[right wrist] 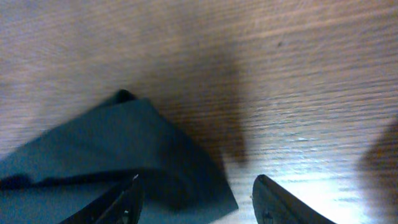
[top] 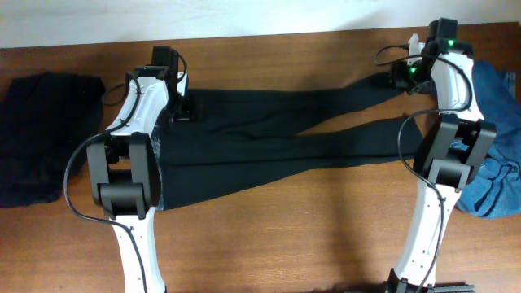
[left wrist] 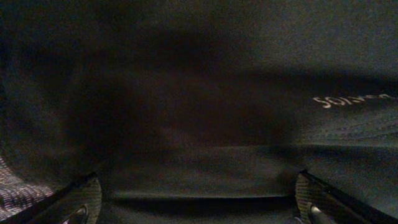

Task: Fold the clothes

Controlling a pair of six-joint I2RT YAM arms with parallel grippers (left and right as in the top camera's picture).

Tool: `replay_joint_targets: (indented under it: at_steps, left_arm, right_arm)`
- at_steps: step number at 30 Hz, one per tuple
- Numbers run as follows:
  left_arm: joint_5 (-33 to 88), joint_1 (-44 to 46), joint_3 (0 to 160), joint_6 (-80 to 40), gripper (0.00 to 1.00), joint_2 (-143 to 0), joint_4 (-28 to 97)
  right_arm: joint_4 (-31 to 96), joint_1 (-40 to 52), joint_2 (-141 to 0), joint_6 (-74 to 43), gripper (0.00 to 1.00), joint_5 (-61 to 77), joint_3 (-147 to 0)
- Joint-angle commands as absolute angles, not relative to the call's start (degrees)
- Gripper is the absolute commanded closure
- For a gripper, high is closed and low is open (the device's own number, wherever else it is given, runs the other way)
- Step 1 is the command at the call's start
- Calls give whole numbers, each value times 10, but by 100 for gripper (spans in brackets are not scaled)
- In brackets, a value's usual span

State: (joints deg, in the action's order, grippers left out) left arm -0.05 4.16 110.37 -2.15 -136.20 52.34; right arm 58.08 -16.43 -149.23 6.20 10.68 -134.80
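Across the wooden tabletop (top: 269, 220) the thin black trousers (top: 260, 146) lie stretched lengthwise. Only my left wrist view shows pale lettering (left wrist: 351, 99) on smooth weave, with my left end effector (left wrist: 199, 202) spread wide. My right end effector (right wrist: 196, 202) stands released over a soft hem corner (right wrist: 155, 143).

1. The black trousers (top: 269, 134) of thin, soft fabric lie flat and unfolded across the wooden tabletop (top: 285, 228).
2. The waist end is at the left. Both legs stretch right and splay apart, with a wedge of bare wood between them.
3. Close up, the dark cloth carries small pale lettering (left wrist: 351, 99).
4. The upper leg's hem (right wrist: 124, 149) rests on the wood, its corner slightly rumpled.
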Motion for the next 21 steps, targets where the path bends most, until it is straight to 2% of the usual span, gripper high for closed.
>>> replay_joint_targets:
  at_steps: [1, 4, 5, 7, 8, 9, 16, 21]
  left_arm:
    - [-9, 37, 1097, -21, 1, -1392, 525]
    - [-9, 37, 1097, -21, 1, -1392, 525]
    - [-9, 37, 1097, -21, 1, -1392, 525]
    - [-9, 37, 1097, -21, 1, -1392, 525]
    - [-9, 37, 1097, -21, 1, -1392, 525]
    - [-9, 37, 1097, -21, 1, -1392, 525]
    - [-9, 37, 1097, -21, 1, -1392, 525]
    - [-9, 37, 1097, -21, 1, -1392, 525]
  right_arm:
    - [576, -162, -1509, 61, 38, 121, -1349]
    - [576, -161, -1513, 63, 38, 128, -1349]
    - [576, -162, -1515, 69, 41, 134, -1349]
    - [576, -161, -1515, 70, 68, 143, -1349]
    - [578, -162, -1514, 70, 86, 147, -1349]
    - [582, -162, -1512, 70, 96, 148, -1351]
    - [632, -163, -1467, 69, 96, 146, -1366]
    - [687, -163, -1425, 8, 96, 130, -1404]
